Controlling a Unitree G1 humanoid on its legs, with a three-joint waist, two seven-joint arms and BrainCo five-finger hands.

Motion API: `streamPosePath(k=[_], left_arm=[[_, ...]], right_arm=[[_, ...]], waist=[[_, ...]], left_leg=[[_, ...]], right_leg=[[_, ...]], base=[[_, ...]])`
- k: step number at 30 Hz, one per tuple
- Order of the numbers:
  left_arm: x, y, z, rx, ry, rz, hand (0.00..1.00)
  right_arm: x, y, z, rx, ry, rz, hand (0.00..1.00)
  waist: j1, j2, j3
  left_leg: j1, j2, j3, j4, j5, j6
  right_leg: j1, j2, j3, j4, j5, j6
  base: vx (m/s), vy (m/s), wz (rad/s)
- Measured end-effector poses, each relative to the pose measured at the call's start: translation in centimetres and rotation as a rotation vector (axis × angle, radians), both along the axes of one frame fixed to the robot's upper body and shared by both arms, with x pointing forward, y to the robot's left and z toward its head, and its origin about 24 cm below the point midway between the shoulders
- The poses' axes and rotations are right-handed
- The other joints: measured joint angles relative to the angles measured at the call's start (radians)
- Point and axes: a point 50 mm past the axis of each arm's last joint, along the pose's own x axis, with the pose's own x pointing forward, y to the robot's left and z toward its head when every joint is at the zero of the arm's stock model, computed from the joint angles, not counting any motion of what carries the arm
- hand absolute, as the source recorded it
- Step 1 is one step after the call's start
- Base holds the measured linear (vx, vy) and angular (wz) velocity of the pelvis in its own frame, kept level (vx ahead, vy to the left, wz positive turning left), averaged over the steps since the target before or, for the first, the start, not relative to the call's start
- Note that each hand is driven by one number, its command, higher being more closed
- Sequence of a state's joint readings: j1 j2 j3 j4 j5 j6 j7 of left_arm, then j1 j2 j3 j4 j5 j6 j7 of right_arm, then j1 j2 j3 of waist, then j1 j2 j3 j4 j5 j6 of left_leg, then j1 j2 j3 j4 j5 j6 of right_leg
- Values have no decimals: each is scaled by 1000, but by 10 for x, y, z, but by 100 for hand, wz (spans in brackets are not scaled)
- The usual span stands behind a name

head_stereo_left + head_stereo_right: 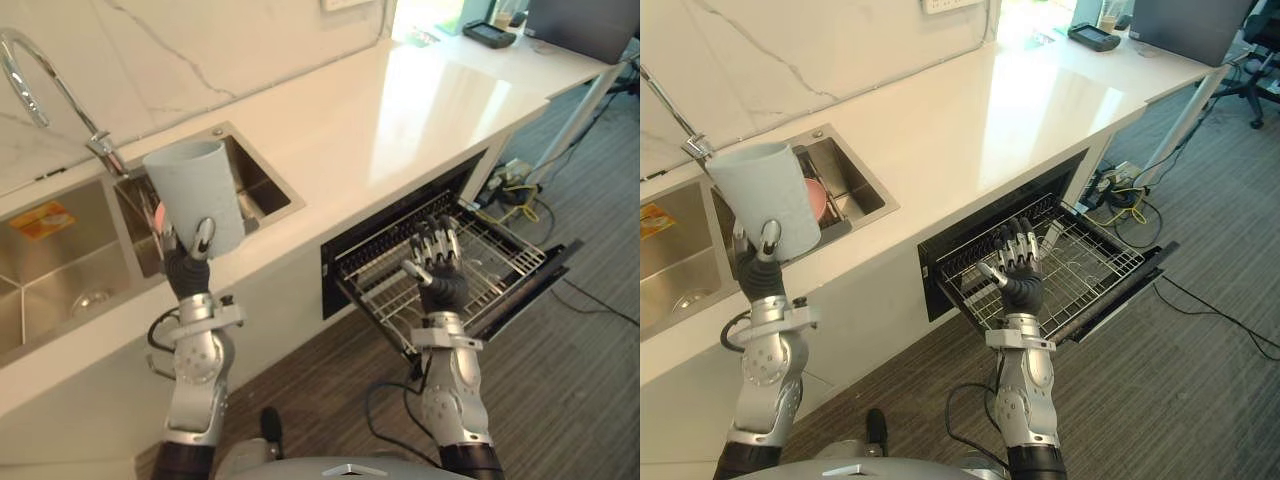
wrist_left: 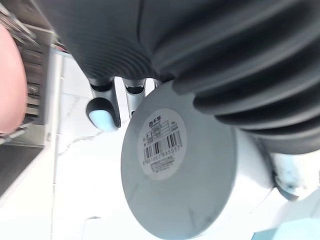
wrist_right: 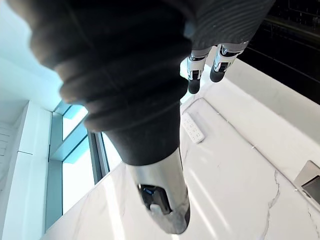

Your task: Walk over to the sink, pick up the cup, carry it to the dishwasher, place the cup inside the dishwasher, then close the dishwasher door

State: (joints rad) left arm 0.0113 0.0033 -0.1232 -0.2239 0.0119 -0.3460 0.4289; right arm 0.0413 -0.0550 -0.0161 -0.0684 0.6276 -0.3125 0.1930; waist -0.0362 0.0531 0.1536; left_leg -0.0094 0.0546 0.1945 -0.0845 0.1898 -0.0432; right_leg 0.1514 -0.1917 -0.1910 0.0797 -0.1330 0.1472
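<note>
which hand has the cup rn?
The left hand: it is curled round the grey cup, raised by the sink. The right hand is open and empty, over the dishwasher rack.

Cup (image 2: 180,170) seen base-on: pale grey round underside with a white barcode label (image 2: 162,142) near its centre. Left hand (image 2: 105,95) holds it. Silver fingers (image 2: 132,92) run along the cup's side, and the dark ribbed cover (image 2: 225,60) sits close over the base rim. Pink object (image 2: 10,85) at the edge of view, not identifiable. White veined surface (image 2: 75,190) behind.
</note>
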Motion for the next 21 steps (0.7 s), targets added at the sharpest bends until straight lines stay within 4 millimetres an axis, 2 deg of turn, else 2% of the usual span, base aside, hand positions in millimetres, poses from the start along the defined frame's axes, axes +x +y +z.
streamPosePath(k=[3,6,8,13,21], left_arm=[[10,-6,8,91,-40,68,100],[19,-9,6,179,-30,145,100],[23,-12,5,243,-26,195,100],[30,-20,4,399,-33,302,100],[37,-32,1,578,-73,383,100]], right_arm=[[3,0,15,18,-67,78,0],[8,1,29,35,-122,151,0],[13,3,33,50,-120,191,0],[17,10,29,121,-60,291,0],[19,27,24,204,14,419,0]], waist=[[-5,0,-7],[-24,-1,-7],[-23,0,-7],[-28,-2,-9],[-22,-12,-37]], left_leg=[[-11,10,22,0,7,2],[-11,13,32,-1,11,4],[-12,19,49,-2,12,5],[-21,29,55,-2,16,-1],[-27,29,56,-2,25,6]], right_leg=[[-16,9,21,-19,30,0],[-21,10,34,-26,42,1],[-37,13,49,-27,46,-2],[-52,23,62,-33,56,-16],[-51,23,65,-52,72,-10]], base=[[-42,6,-22],[-78,14,-15],[-105,21,-23],[-68,4,-8],[-10,1,-2]])
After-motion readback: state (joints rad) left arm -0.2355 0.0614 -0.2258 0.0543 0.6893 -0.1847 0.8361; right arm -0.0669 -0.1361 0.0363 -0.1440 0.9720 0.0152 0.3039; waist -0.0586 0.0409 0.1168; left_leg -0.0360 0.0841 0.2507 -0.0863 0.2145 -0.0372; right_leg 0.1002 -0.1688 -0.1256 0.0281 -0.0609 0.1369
